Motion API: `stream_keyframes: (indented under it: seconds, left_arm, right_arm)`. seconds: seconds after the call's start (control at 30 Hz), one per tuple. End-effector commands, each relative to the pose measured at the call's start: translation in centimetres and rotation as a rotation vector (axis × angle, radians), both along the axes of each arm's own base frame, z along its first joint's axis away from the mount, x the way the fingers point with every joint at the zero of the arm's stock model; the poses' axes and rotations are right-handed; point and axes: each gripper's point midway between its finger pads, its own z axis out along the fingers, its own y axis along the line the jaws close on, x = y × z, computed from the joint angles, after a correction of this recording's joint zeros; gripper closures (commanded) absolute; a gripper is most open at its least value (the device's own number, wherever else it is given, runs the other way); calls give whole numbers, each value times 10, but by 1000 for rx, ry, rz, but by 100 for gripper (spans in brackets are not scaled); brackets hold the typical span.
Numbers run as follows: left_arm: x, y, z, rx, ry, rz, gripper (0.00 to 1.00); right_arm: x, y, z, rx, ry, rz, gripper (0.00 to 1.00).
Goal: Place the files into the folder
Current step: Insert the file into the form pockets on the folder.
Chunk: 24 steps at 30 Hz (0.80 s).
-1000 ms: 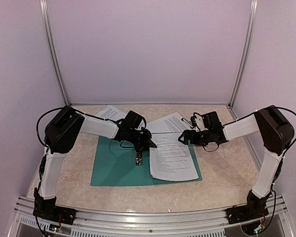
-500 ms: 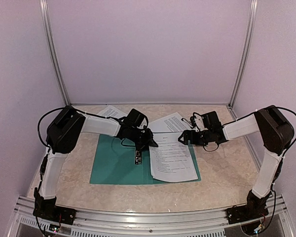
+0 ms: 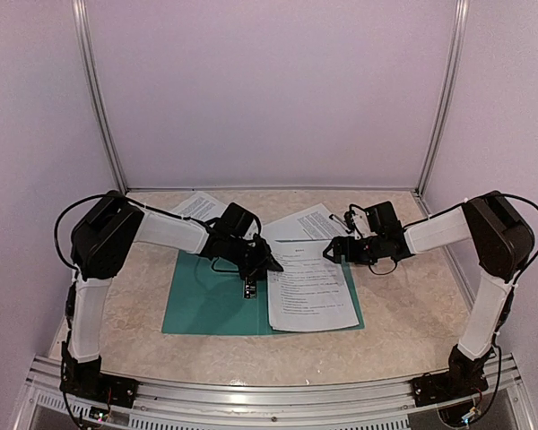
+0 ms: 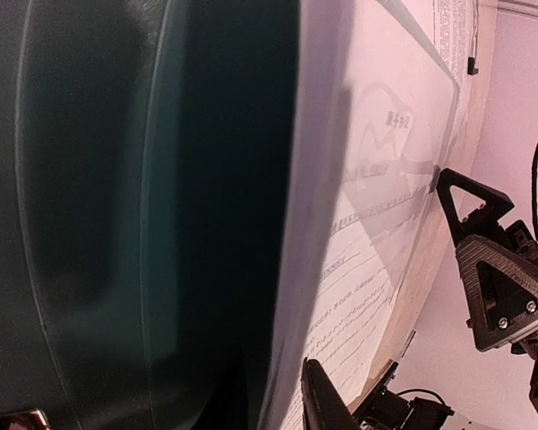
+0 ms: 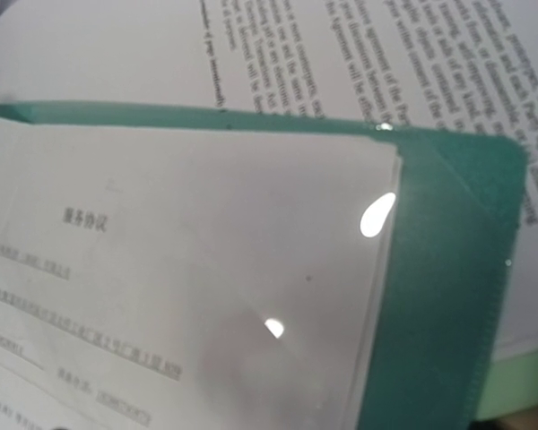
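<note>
L gripper (image 3: pixel 262 262): mine, low over the folder's middle, at the far-left corner of the top sheet. Opening: slightly open. My L wrist cam shows two finger tips (image 4: pixel 318 403) at the frame's bottom, one on each side of the sheet's edge, and no clear grip.
R gripper (image 3: pixel 330 253): mine, low at the far-right corner of the same sheet, pointing twd the L gripper. Its fingers don't show in my R wrist cam and are too small from above, so can't tell how wide it is or if it has anything.
Folder (image 3: pixel 206 305): dark teal, lying open & flat on the table (image 3: pixel 403 313), both leaves spread, between my two arms.
Clip (image 3: pixel 250 287): small, inside the folder on the centre line, just on the near side of the L gripper.
Top sheet (image 3: pixel 312 291): white w/ printed txt, on the folder's R leaf, covering most of it, a bit skewed.
L wrist view: sheet's L edge looks slightly raised off the teal leaf, w/ dark shadow under it.
R wrist view: sheet's far corner sits inside the folder's rounded corner, teal border showing on 2 sides, glare spots on the paper.
Other files: 2 more printed sheets on the table behind the folder. One is far-left (image 3: pixel 200 205) behind my L arm. One is far-centre (image 3: pixel 307 221), running under the folder's far edge.
Mint-green edge (image 5: pixel 520 385): pale strip low-R in the R wrist view, below that far sheet. Can't tell what it is.
</note>
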Motion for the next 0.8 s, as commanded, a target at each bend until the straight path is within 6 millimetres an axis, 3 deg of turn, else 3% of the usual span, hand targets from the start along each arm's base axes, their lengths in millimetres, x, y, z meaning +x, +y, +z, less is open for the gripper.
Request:
stream_keyframes:
  seconds: [0.0,0.43,0.53,0.63,0.77]
  left_arm:
    - [-22,10,-6,15,65,9,80]
    - [-45,5,-15,-56,128,25,92]
    - [-45,5,-14,-56,126,26,92]
    - [-42,4,-10,-56,112,19,100]
    - [-38,8,-11,-37,109,10,100]
  right_arm:
    - [-10,6,-3,-17,33,26,6]
    - [-11,5,0,-22,30,28,6]
    - [-12,6,-1,-23,32,31,6]
    - [-12,7,-2,-24,32,31,6]
    - [-12,8,-2,-23,33,32,6]
